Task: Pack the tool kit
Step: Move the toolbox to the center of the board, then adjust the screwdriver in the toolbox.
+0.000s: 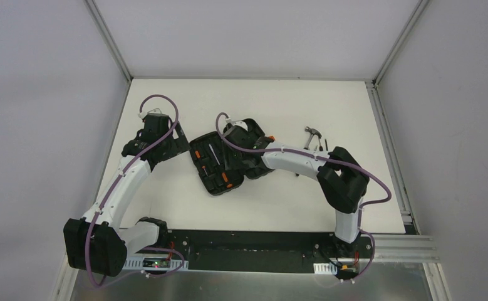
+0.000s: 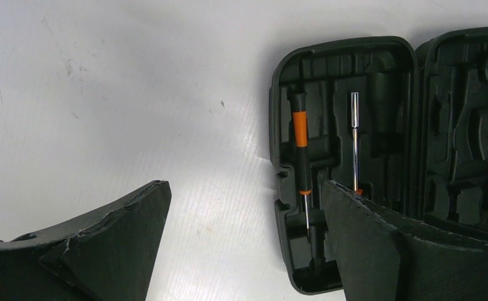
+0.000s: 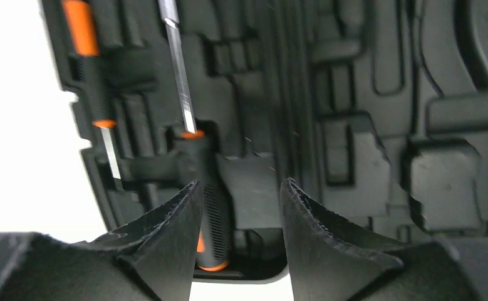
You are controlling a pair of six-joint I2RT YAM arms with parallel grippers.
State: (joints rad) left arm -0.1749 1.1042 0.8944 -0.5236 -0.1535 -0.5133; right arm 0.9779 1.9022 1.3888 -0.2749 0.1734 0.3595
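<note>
Covering the right half of the black rounded-rectangular hinged plastic case [image 2: 388,69] in the overhead view, the right arm hides what that half holds. The left wrist view shows only part of that half before the frame edge cuts it off. The case lies open and askew near the middle of the white tabletop [image 1: 260,100], a little nearer the left edge than the right.

The left gripper [image 2: 246,188] hangs just beside the case's left side, its jaws spread wide with bare tabletop and the case's left edge in view between them. One of its fingers [image 2: 385,238] blocks the near end of the case's left half from its own camera. The right gripper [image 3: 241,184] hangs low over the case, jaws parted and gripping nothing, with moulded black slots showing in the gap.

Two screwdrivers lie side by side in the left half: a thin black screwdriver with orange bands [image 2: 301,144] and a screwdriver with a bright metal shaft [image 2: 354,138]. The second one's ribbed black-and-orange handle is hidden in the left wrist view and partly covered by a finger [image 3: 172,226] in the right wrist view.

One metal-headed claw hammer [image 1: 312,132] lies on the tabletop well apart from the case, toward the right edge; its handle colour is hard to make out. Beside it sit small dark pieces [image 1: 324,145], too small to identify or count.
</note>
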